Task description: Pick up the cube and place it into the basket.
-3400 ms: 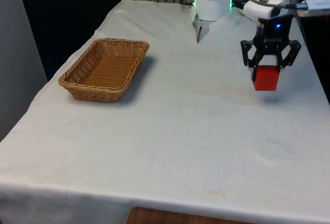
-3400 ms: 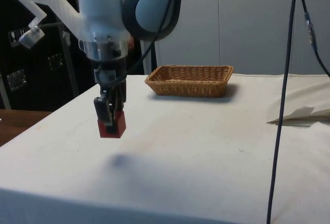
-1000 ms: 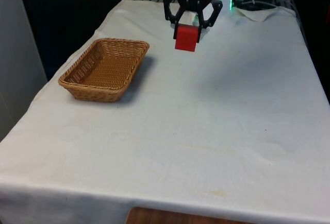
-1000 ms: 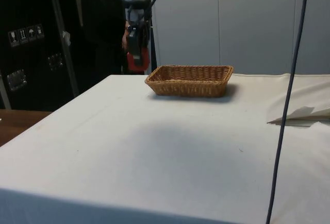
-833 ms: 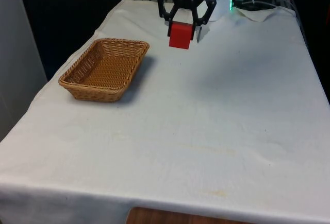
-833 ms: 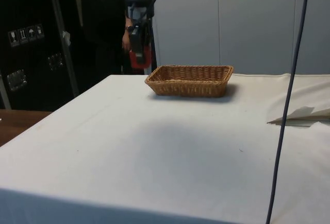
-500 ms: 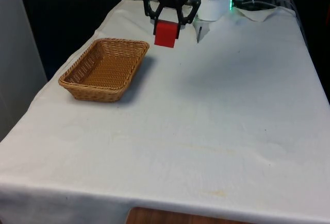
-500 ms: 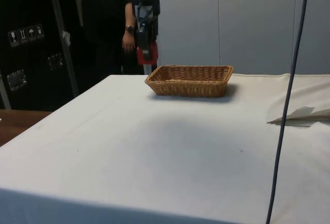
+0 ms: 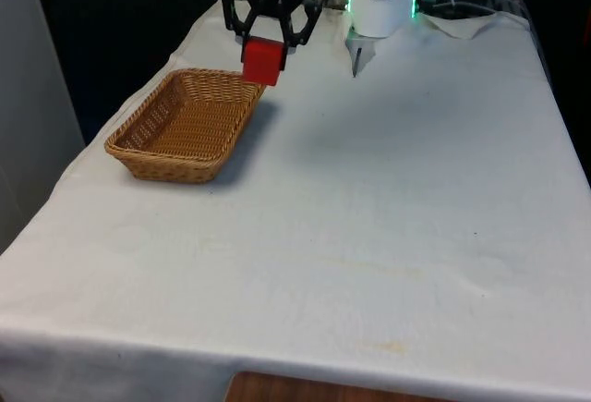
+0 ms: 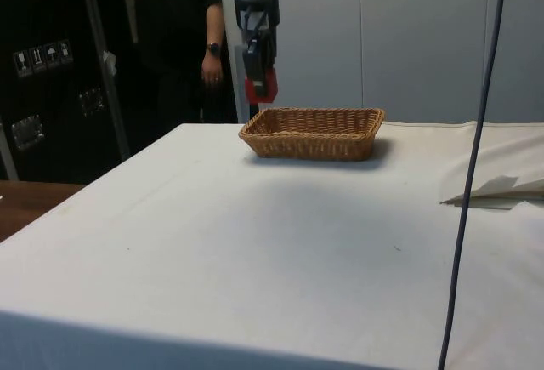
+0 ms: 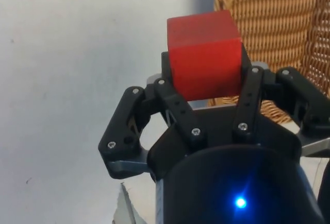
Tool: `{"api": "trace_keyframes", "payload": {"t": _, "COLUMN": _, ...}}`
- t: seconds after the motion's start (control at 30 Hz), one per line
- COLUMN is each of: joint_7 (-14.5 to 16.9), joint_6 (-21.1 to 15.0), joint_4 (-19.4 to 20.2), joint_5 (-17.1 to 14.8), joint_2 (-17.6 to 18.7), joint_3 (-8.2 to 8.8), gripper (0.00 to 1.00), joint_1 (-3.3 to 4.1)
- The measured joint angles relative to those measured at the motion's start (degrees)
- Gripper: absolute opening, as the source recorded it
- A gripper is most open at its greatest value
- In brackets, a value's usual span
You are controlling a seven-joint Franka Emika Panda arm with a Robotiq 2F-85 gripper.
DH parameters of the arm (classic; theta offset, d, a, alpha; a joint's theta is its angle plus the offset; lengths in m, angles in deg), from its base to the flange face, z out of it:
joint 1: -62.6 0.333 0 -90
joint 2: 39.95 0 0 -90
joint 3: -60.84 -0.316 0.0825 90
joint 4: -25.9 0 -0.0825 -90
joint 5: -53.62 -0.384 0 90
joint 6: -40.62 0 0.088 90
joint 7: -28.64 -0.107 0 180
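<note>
**Cube held high at the basket's rim — carry it further in before letting go**

The gripper (image 9: 267, 40) sat in the upper middle of the front view, its two black fingers clamped on the red cube (image 9: 262, 60) and holding it clear of the cloth. In that view the cube overlapped the far right corner of the wicker basket (image 9: 148, 156), which lay at the left of the frame on the white table (image 9: 388, 236). In the side view the cube (image 10: 261, 87) hung just above the basket's (image 10: 311, 143) left edge, at the upper middle of the frame, with a person standing in the dark behind it. The wrist view showed the cube (image 11: 205, 54) gripped squarely between the fingers, with cloth below most of it and wicker showing only to one side.

Judged from this, the cube was at the rim, not yet over the hollow — a release here could clip the wall and tumble outside. The sound course would be to travel on until the weave lies under the whole cube, descend close to the basket floor, and only then part the fingers.
</note>
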Motion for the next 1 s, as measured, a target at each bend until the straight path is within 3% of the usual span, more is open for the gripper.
{"api": "trace_keyframes", "payload": {"t": 0.5, "joint_7": 3.7, "joint_6": -2.3, "joint_4": 0.5, "joint_5": -0.1, "joint_2": 2.3, "joint_3": 5.16, "gripper": 0.01, "joint_1": -0.23}}
{"api": "trace_keyframes", "payload": {"t": 1.0, "joint_7": 10.3, "joint_6": -6.3, "joint_4": -0.2, "joint_5": -3.8, "joint_2": 7.3, "joint_3": 10.20, "gripper": 0.01, "joint_1": -0.92}}
